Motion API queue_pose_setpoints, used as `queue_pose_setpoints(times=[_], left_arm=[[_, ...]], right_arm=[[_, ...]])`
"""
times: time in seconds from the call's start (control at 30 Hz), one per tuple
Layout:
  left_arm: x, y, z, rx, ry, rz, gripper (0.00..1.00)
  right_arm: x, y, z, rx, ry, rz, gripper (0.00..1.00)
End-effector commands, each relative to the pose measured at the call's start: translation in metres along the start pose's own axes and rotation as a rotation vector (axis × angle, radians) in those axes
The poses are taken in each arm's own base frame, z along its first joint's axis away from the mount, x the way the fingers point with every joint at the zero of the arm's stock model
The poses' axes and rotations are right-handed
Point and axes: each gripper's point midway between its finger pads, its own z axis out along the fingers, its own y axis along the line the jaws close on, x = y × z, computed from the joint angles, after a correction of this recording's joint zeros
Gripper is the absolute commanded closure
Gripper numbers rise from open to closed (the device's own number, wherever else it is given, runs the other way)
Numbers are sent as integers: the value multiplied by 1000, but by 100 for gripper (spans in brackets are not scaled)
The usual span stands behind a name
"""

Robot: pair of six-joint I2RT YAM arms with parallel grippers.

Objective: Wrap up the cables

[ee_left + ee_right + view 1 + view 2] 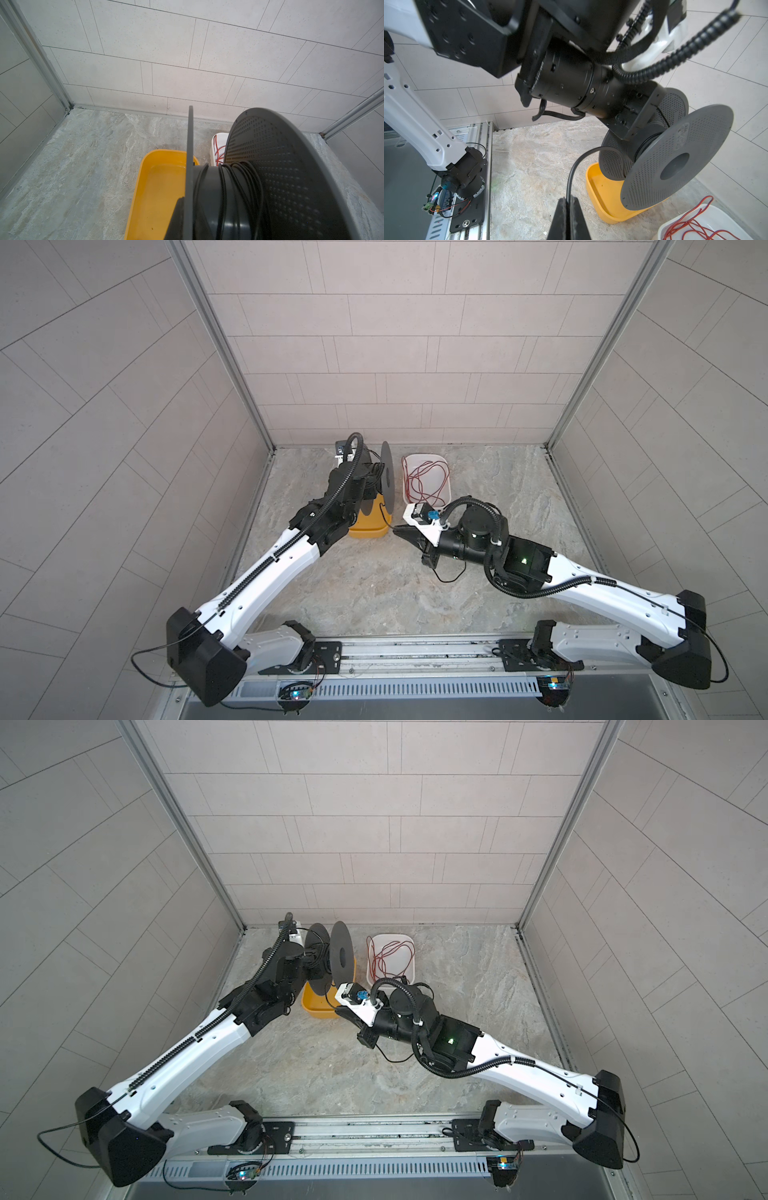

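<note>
A grey perforated spool [386, 477] [341, 957] hangs above a yellow bin, with my left gripper [318, 963] shut on its nearer flange. In the left wrist view the black cable [222, 187] lies in several loose turns round the spool's hub, and one dark finger [176, 218] presses against the thin flange. My right gripper [397, 529] [569, 202] sits low beside the yellow bin, shut on the cable [572, 172]. From there the cable arcs up to the spool [675, 166]. A thin black loop [446, 578] hangs from the right wrist.
The yellow bin [365, 531] [602, 197] stands under the spool. A white bin [424, 456] [670, 226] holding a thin red wire [424, 481] stands just right of it, by the back wall. Walls close the cell on three sides.
</note>
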Motion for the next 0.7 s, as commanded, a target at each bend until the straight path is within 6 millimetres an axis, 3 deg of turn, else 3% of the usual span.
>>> queue_pose_setpoints(times=[0.0,0.27,0.43,0.67], left_arm=[[-20,-12,-4,55,-77,-48,100],[-8,-27,-14,144,-61,-19,100],[5,-42,-23,233,-23,53,100],[4,-45,-44,317,-42,86,100]], right_arm=[[-34,-9,-18,51,-78,-34,100],[-53,-30,-21,140,-83,-72,100],[-59,-53,-22,184,-87,-65,100],[-58,-87,-19,237,-62,-40,100]])
